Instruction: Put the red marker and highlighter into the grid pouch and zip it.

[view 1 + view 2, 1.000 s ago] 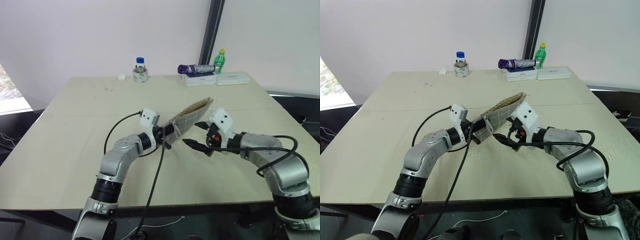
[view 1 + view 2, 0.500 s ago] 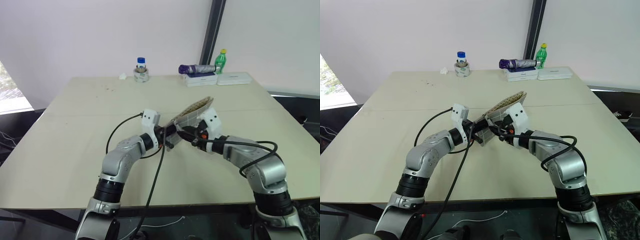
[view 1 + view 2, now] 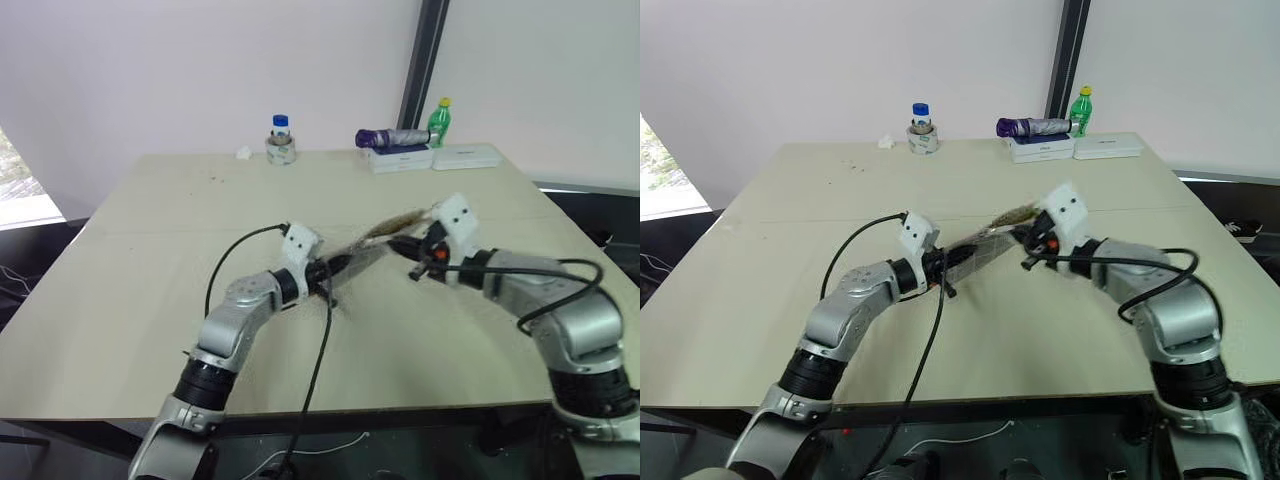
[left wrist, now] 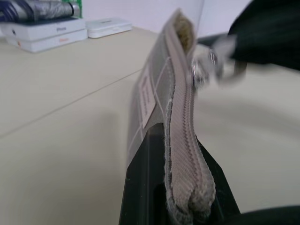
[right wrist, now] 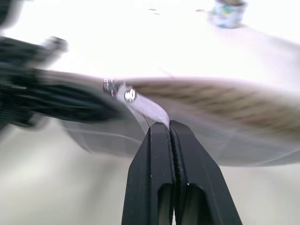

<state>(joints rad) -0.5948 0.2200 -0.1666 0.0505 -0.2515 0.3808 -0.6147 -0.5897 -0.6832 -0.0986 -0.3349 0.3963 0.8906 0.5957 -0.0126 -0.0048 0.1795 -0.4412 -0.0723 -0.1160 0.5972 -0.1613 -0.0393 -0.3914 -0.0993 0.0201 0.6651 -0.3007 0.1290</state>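
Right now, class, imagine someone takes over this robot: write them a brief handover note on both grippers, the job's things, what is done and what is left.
Left gripper: shut on one end of the grid pouch, held above the table.
Right gripper: shut on the zipper pull.
Marker and highlighter: not on the table, presumably inside the pouch.
Done: the zipper looks shut near the left gripper.
Left: finish the zip, set the pouch down.

A second ago my right gripper (image 5: 169, 125) stood wide open just right of the pouch (image 3: 372, 240); it went in to the pouch's near edge, and now its fingers are pressed together on the zipper pull (image 5: 145, 107). It has since drawn off to the right and a little up. The pouch, which my left gripper (image 3: 333, 268) held steeply tilted, now lies flatter and stretched between my two grippers.
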